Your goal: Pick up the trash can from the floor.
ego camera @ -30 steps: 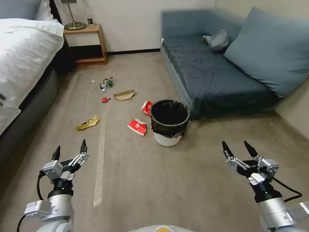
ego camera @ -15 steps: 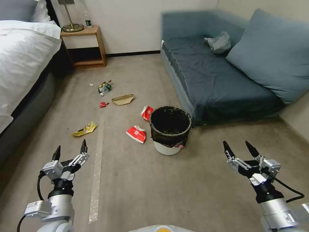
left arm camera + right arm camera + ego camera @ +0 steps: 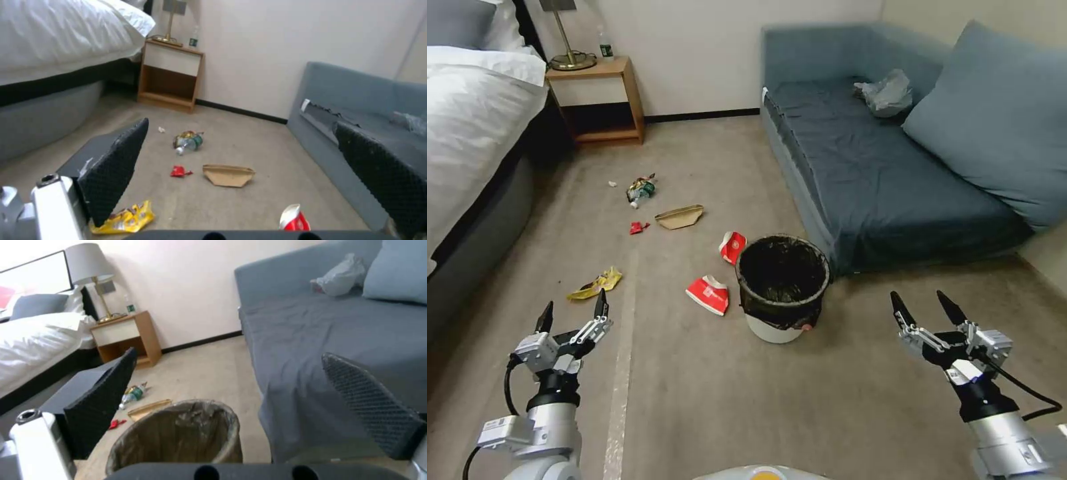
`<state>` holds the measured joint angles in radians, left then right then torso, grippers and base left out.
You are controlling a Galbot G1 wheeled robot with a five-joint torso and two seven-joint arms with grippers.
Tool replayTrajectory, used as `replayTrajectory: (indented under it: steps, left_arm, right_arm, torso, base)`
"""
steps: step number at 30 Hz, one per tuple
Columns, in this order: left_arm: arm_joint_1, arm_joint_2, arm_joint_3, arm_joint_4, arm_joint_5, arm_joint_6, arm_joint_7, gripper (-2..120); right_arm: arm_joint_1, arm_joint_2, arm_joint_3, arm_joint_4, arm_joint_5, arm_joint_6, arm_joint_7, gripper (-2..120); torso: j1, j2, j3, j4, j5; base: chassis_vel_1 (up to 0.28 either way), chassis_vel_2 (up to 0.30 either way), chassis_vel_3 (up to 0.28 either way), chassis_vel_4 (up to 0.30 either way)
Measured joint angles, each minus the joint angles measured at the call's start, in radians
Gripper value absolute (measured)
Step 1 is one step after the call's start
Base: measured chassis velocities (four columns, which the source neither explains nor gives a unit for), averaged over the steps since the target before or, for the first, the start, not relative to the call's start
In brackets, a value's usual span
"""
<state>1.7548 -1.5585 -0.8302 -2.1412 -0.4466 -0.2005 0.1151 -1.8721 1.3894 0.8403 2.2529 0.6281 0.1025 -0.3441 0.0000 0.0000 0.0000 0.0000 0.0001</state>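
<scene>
The trash can (image 3: pixel 782 287) is a small round white bin lined with a black bag, standing upright on the beige carpet floor (image 3: pixel 714 400) just in front of the sofa's near corner. It also appears in the right wrist view, trash can (image 3: pixel 178 436), ahead of the fingers. My right gripper (image 3: pixel 924 309) hangs open above the carpet, to the right of the can and nearer to me. On the left, my left gripper (image 3: pixel 574 313) is open too, over the carpet to the left of the pale tape strip (image 3: pixel 617 393). Neither gripper holds anything.
A blue sofa (image 3: pixel 880 173) with a big cushion runs along the right. A bed (image 3: pixel 467 133) and a wooden nightstand (image 3: pixel 597 100) stand on the left. Red-and-white cartons (image 3: pixel 710 293), a yellow wrapper (image 3: pixel 590 283), a brown paper piece (image 3: pixel 679 217) and a bottle (image 3: pixel 640 189) litter the floor.
The whole head view has shifted: the trash can and litter sit lower and nearer in the picture, so the camera has come closer. Both grippers hold the same open pose.
</scene>
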Motion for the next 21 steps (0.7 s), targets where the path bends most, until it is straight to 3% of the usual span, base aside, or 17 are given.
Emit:
replayTrajectory:
  steps: [21]
  left_arm:
    - [0.008,0.009,0.005,-0.011,-0.003,-0.007,0.002,100]
  right_arm:
    - [-0.008,0.015,-0.001,0.009,-0.004,0.005,-0.015,100]
  torso:
    - [0.0,0.0,0.0,0.0,-0.0001]
  base:
    - [-0.117,0.119,0.111,-0.114]
